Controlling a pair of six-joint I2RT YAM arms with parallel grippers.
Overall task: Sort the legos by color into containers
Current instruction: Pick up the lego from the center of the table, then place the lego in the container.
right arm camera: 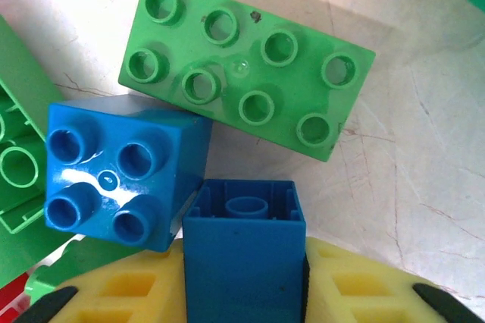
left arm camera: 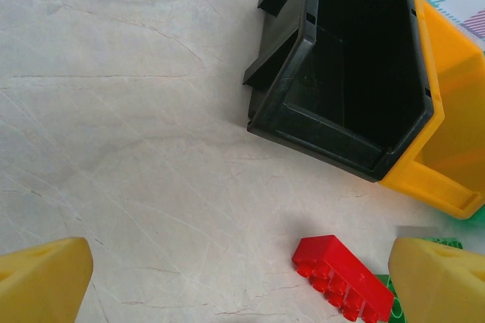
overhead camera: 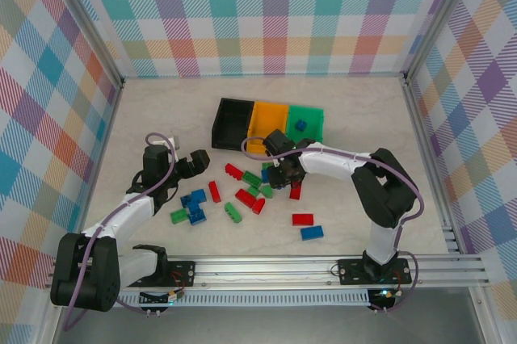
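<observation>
**Sorting barely begun: one lego binned, the rest loose on the tabletop**

Three bins stand in a row at the far side of the tabletop (overhead camera: 161,110), touching side to side: the black bin (overhead camera: 233,122) on the left, the orange bin (overhead camera: 266,120) in the middle and the green bin (overhead camera: 319,114) on the right. The green bin holds a single blue lego (overhead camera: 300,126). The black bin looks empty in the left wrist view, its dark floor bare. The orange bin shows nothing inside from above, though its near wall may hide part of the floor.

Nearly all the work is left. The legos (overhead camera: 245,197) lie scattered between the bins and the arm bases, with red, green and blue mixed. They run from a blue cluster (overhead camera: 194,204) on the left to a red and blue pair (overhead camera: 307,225) on the right.

The right gripper (right arm camera: 244,285) is clamped on a blue brick (right arm camera: 242,232), whose hollow underside faces the camera between the yellow fingers (right arm camera: 129,296). It sits low in the pile, just beside a square blue lego (right arm camera: 114,183) and a long green lego (right arm camera: 246,76). Whether the brick has lifted clear cannot be told.

The left gripper (left arm camera: 242,285) is spread wide and holds nothing. It hovers over bare tabletop near the black bin, with a red lego (left arm camera: 345,277) just inside its right finger.

With one blue already in the green bin, the held brick is probably bound there too. Reds and greens have no bin started.
</observation>
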